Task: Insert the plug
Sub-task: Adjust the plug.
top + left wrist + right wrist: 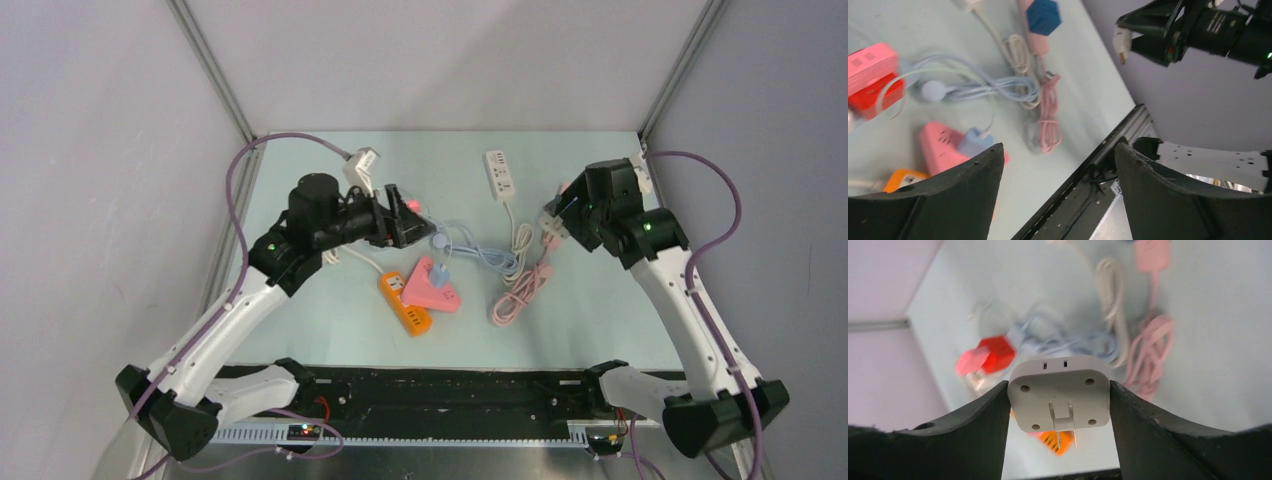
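Observation:
My right gripper (1059, 388) is shut on a white square plug (1060, 382), whose two metal prongs (1066, 434) point down towards the table. In the top view the right gripper (553, 222) holds it above the right middle of the table. From the left wrist view the plug (1121, 42) hangs in the air at the upper right. My left gripper (1059, 150) is open with nothing between its fingers. It hovers at the left (410, 222), beside a red and pink block (412, 206).
An orange power strip (405, 303) lies at the front centre, touching a pink triangular strip (432, 288) with a blue plug (440, 272) in it. A white power strip (500, 174) lies at the back. Coiled pink cable (518, 292) and pale blue cable (480, 250) lie between them.

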Robot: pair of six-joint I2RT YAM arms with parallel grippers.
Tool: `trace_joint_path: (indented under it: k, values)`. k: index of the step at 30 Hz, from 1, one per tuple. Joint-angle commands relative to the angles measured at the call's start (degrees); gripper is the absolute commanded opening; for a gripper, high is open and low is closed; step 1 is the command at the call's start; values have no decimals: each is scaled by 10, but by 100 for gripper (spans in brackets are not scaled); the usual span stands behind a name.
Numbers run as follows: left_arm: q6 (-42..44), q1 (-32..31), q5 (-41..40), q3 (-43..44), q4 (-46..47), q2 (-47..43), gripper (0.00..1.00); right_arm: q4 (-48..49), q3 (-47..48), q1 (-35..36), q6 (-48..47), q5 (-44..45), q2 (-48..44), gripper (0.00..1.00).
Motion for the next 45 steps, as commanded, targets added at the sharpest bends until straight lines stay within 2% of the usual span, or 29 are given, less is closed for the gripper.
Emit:
trace_joint_path:
  k: [1, 3, 5, 10, 20, 26, 32, 38, 42, 43, 45]
  values:
    - [-34, -48, 34, 17, 116, 27, 86, 11, 7, 74, 117, -40, -28, 54]
    - [-56, -60, 47, 0, 187, 35, 86, 19, 7, 118, 145, -42, -34, 54]
    - [-69, -75, 37, -10, 217, 44, 86, 36, 6, 143, 156, -46, -38, 53]
    - [-23, -124, -5, 0, 222, 73, 85, 70, 6, 163, 174, -80, -42, 53]
    - [-15, -163, -47, 5, 215, 120, 78, 112, 7, 179, 189, -104, -40, 52]
    - [-25, -169, -75, 31, 208, 150, 68, 117, 7, 190, 191, -96, -34, 53]
    - [-29, -170, -62, 33, 207, 157, 40, 116, 6, 191, 194, -95, -32, 52]
    - [-28, -170, -48, 20, 207, 147, 24, 117, 6, 189, 193, -93, -32, 51]
    - [-24, -170, -44, 12, 207, 138, 18, 114, 7, 188, 192, -92, -29, 51]
    - [-22, -171, -42, 9, 207, 134, 19, 113, 6, 188, 192, -92, -28, 51]
    - [-18, -170, -41, 3, 207, 129, 27, 112, 7, 187, 193, -94, -27, 51]
